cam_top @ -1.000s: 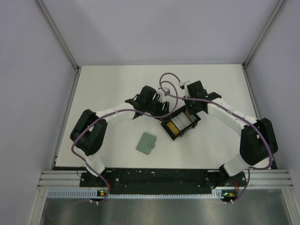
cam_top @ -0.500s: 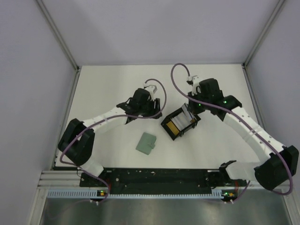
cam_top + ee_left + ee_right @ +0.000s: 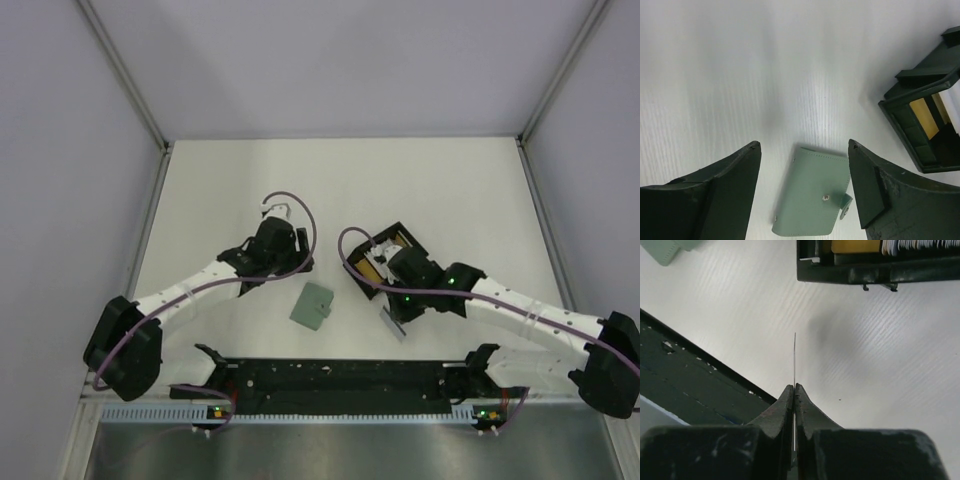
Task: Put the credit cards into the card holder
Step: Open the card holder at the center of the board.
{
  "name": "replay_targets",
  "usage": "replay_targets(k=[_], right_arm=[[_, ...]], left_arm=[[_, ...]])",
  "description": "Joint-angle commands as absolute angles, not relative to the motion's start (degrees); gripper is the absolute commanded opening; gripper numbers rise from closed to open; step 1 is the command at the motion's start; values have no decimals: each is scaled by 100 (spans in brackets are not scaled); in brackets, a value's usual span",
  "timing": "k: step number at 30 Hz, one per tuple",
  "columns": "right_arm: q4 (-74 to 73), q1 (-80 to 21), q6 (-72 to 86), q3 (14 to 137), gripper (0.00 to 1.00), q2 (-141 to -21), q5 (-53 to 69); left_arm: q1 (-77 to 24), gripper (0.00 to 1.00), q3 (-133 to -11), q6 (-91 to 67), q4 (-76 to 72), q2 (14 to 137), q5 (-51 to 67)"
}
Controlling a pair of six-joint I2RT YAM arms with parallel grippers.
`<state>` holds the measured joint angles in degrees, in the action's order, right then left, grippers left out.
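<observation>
Where the white, finely ribbed table top [image 3: 220, 190] fills the centre of the overhead frame, it is enclosed by pale lilac-grey walls [image 3: 330, 60], with aluminium posts [image 3: 122, 70] running to its upper corners. A black rail [image 3: 340, 375] is seen along the lower edge, with a grey metal sheet [image 3: 330, 450] below it. The card holder [image 3: 314, 306], sage green and closed with a snap tab, is laid flat at lower centre, touched by nothing. The left gripper [image 3: 292, 266] is held wide just up-left of it, with nothing between the fingers [image 3: 730, 190]. A black box [image 3: 392, 240] right of centre is stocked with yellow and white cards [image 3: 924, 117]. One credit card [image 3: 394, 325] is pinched edge-on in the tightly clamped right gripper [image 3: 404, 308], lower right of the holder, between box and rail.
</observation>
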<state>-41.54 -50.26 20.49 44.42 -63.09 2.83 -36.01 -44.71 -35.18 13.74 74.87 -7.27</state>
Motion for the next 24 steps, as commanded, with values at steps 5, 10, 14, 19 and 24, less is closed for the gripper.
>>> replay_targets(k=[5,10,14,19,24], right_arm=[[-3200,-5510,2698,4008,0,-6275,-1167],[-2796,-5783,2961,3622,0,-6451,-1643],[-2698,-5810,3032,3481,3,-6565,-1661],[-2698,-5818,3067,3305,8,-6425,-1609],[-2689,-5827,3067,3243,8,-6311,-1450]], left_arm=[[-3603,74,-4079,-3840,1389,6979,-1362],[-3603,75,-3762,-3929,1170,6785,-1406],[-3595,74,-3525,-3990,994,6733,-1319],[-3603,74,-3393,-4025,888,6706,-1248],[-3595,74,-3384,-3981,800,6741,-1178]])
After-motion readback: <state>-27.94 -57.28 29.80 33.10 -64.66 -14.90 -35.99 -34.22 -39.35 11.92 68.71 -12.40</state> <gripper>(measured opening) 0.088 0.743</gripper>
